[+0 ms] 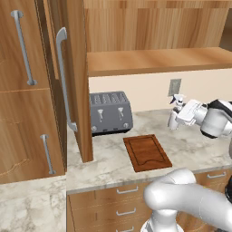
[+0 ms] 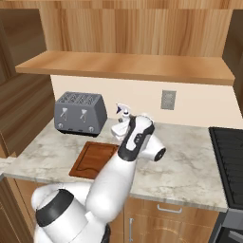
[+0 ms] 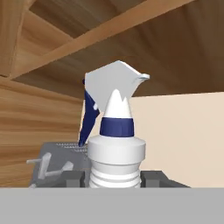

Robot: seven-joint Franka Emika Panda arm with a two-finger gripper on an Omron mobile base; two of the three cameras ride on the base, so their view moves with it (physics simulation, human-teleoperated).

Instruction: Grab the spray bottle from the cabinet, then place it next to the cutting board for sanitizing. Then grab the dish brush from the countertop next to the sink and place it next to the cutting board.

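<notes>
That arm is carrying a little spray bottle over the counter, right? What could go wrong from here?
1. The two-finger gripper holds the small white spray bottle low on its body, so the bottle might tip when set down.
2. The grey four-slot toaster stands close behind the dark reddish-brown wooden cutting board; a swing that way could knock it.
3. The bottle could end up on the board rather than beside it on the pale marbled countertop.

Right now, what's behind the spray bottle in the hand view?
Behind the spray bottle, held in the gripper, the grey toaster shows at lower left, with wall and wooden shelf above. The bottle hides the toaster's right part.
</notes>
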